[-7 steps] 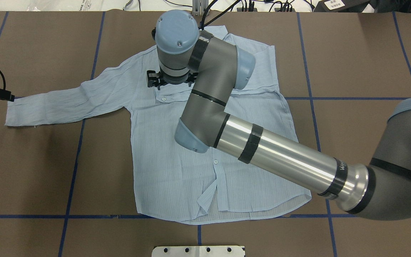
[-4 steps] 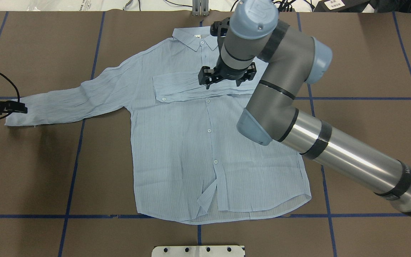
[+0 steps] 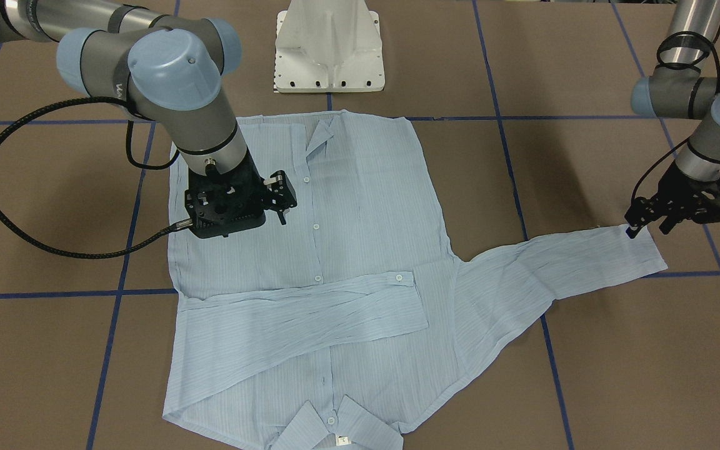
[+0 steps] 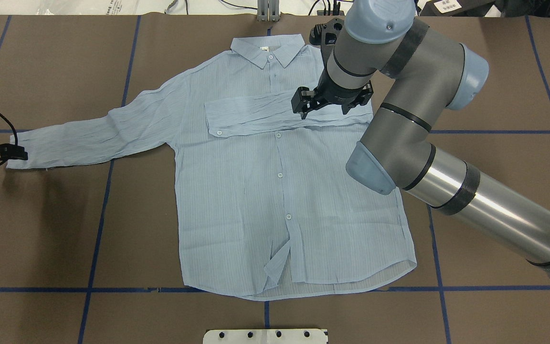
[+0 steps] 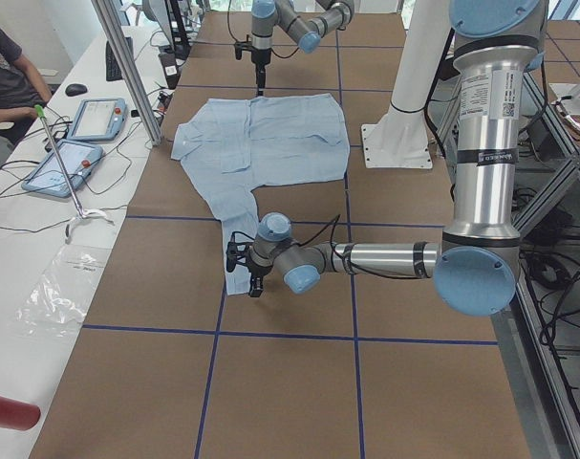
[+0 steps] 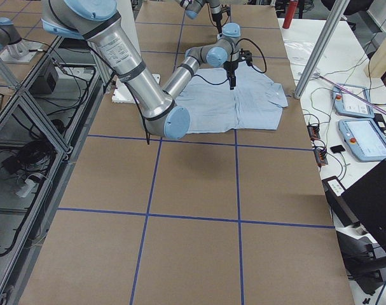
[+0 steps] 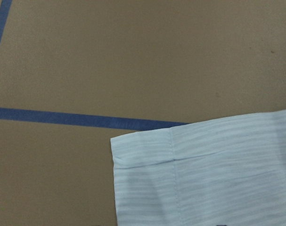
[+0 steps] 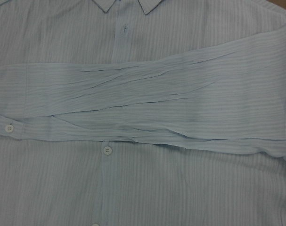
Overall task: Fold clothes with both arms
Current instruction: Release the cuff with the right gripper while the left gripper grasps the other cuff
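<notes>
The clothes are one pale-blue striped shirt (image 4: 275,191) lying flat with its buttons up and its collar (image 4: 268,50) at the far side. One sleeve (image 4: 265,114) is folded across the chest, and the right wrist view (image 8: 143,108) fills with it. The other sleeve (image 4: 89,138) stretches out to the left. My right gripper (image 4: 330,102) hangs open and empty above the shirt's shoulder, by the folded sleeve's root. At the outstretched sleeve's cuff (image 3: 641,250), my left gripper (image 3: 647,226) hovers open, holding nothing. The cuff corner (image 7: 180,160) shows in the left wrist view.
The white pedestal base (image 3: 329,50) stands just in front of the shirt's hem. A black cable (image 3: 22,206) loops over the table beside the right wrist. Blue tape lines (image 4: 98,215) cross the brown table. A person (image 5: 8,76) sits at a side bench with tablets (image 5: 70,153).
My right arm has swung away from the chest toward the shirt's shoulder, leaving the folded sleeve lying there. The left gripper has shifted onto the end of the outstretched sleeve.
</notes>
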Controlling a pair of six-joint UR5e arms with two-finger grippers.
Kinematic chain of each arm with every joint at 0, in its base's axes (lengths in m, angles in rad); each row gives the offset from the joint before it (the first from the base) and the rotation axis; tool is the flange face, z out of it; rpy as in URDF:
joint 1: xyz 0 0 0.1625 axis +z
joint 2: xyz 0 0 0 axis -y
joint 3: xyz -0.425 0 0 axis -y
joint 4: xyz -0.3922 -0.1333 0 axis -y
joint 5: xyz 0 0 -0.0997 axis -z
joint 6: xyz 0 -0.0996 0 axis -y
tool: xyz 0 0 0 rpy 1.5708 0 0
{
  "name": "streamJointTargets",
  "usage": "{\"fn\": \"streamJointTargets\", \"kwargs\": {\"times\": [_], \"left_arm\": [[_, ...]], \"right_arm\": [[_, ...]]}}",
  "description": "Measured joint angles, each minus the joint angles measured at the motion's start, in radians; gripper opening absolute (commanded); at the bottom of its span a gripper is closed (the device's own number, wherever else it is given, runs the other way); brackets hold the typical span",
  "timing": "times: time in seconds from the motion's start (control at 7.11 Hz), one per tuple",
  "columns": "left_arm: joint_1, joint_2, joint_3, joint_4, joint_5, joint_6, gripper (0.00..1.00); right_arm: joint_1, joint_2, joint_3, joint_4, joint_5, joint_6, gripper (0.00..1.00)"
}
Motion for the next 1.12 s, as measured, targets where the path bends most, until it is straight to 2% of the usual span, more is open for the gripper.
{"fn": "streamJointTargets", "kwargs": {"times": [0.28,0.42,0.56,0.7,0.98,1.12], "left_arm": [[0.001,0.003,0.001,0.003,0.000,-0.007,0.50],[0.002,0.004,0.002,0.004,0.000,-0.008,0.49],[0.005,0.004,0.003,0.005,0.000,-0.008,0.41],[0.009,0.004,0.003,0.006,0.000,-0.008,0.31],[0.011,0.004,0.003,0.006,0.000,-0.008,0.00],[0.013,0.004,0.001,0.006,0.001,-0.006,0.00]], "right_arm": [[0.001,-0.003,0.001,0.000,0.000,-0.001,1.00],[0.000,-0.004,0.000,0.000,-0.001,-0.001,1.00],[-0.001,-0.005,-0.001,0.000,-0.002,-0.001,1.00],[-0.001,-0.005,-0.001,0.000,-0.003,-0.001,1.00],[-0.001,-0.006,-0.001,0.000,-0.004,-0.002,1.00],[-0.001,-0.007,-0.001,0.000,-0.004,-0.002,1.00]]}}
